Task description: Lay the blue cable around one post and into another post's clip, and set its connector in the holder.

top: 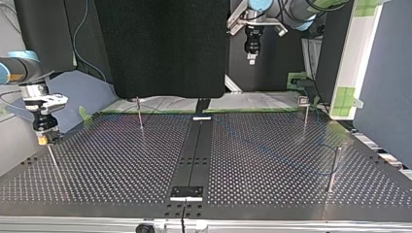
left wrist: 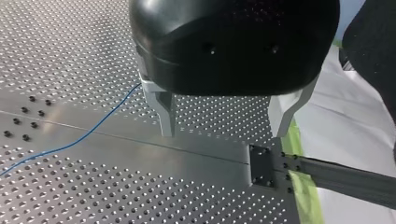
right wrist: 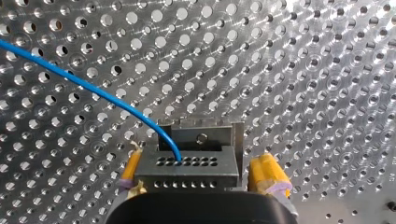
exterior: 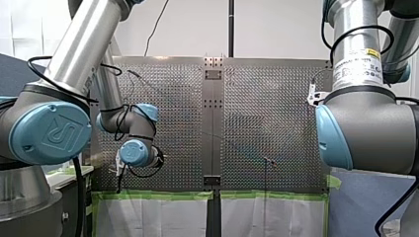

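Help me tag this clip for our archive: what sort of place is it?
Probably a robotics lab workcell: my left arm and my right arm flank a perforated table set with thin posts, a blue cable across it.

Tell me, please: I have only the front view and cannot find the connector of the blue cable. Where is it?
Observer: The right wrist view shows the connector directly at my right hand, with the blue cable running into its holed face.
Operator: Does my left hand hold something?
Observer: No. In the left wrist view my left hand is open and holds nothing.
Operator: Is it low, near the table?
Observer: No. The top view shows it hanging well above the table.
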### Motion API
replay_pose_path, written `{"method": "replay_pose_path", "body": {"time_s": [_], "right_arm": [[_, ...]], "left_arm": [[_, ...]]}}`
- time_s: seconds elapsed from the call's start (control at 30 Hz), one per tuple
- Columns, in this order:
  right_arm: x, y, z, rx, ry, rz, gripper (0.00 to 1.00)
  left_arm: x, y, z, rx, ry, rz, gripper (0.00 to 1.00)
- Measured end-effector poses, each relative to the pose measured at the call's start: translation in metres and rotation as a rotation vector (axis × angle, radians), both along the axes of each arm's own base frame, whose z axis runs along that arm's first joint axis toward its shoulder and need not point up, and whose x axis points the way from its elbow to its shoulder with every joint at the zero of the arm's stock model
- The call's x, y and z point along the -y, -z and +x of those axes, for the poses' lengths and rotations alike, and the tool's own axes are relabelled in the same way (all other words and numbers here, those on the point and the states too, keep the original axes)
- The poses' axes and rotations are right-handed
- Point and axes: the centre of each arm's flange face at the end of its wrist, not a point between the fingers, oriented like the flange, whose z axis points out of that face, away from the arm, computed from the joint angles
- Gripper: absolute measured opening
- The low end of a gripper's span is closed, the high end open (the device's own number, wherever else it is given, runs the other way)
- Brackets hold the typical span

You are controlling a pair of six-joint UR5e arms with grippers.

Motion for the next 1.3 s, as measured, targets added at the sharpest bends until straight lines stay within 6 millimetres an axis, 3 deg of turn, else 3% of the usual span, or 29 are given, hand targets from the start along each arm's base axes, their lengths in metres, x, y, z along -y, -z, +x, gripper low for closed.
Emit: {"method": "replay_pose_path", "body": {"time_s": [1.3], "right_arm": [[0.0, 0.0, 0.0, 0.0, 0.0, 0.0, 1.0]], "left_arm": [[0.0018, 0.0039, -0.008, -0.058, 0.042, 0.019, 0.98]]}}
